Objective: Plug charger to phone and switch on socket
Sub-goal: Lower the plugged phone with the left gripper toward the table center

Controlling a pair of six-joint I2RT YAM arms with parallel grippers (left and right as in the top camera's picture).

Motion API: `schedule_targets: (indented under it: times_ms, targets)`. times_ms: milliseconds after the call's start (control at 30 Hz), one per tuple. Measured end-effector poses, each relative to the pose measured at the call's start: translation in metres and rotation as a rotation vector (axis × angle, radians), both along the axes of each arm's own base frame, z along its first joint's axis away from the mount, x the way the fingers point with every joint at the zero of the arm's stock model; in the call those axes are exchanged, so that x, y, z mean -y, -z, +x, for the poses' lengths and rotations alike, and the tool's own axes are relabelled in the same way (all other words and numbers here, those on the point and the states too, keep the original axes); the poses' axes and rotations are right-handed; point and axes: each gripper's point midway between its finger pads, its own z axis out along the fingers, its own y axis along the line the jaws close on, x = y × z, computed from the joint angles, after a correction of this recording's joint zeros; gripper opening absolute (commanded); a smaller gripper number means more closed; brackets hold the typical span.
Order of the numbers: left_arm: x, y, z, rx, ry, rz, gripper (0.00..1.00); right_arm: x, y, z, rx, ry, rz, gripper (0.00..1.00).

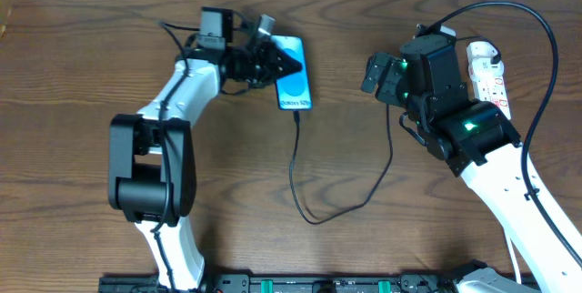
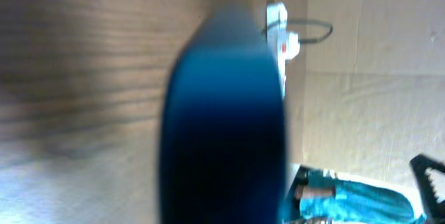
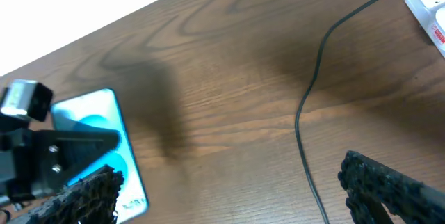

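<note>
The phone is held above the table with its blue screen up, left of centre at the back. My left gripper reaches in from the left, turned on its side, and is shut on the phone's left edge, one black finger flat on the screen. In the left wrist view the phone is a blurred blue mass hiding the jaws. The charger cable runs from the phone's near end, loops forward and rises towards the right arm. The white socket lies at the far right. My right gripper hangs open between phone and socket, empty.
The right wrist view shows the charger cable crossing bare wood between the wide-apart fingers, with the socket's corner at top right and the phone at left. A thick black robot cable arches over the socket. Arm bases stand along the front edge.
</note>
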Motion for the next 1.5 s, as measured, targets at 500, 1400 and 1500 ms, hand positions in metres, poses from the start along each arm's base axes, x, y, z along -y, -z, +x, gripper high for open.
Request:
schedule_targets:
  times_ms: [500, 1400, 1500]
  targets:
    - [0.031, 0.037, -0.044, -0.059, 0.11, 0.196, 0.07, 0.001, 0.003, -0.002, -0.014, 0.001, -0.008, 0.99]
    - [0.039, 0.046, -0.026, -0.117, -0.051, 0.271, 0.07, 0.002, 0.004, -0.003, -0.018, 0.001, -0.01, 0.99]
    - [0.041, 0.054, -0.027, -0.139, -0.054, 0.278, 0.07, 0.002, 0.004, -0.003, -0.018, 0.001, -0.01, 0.99]
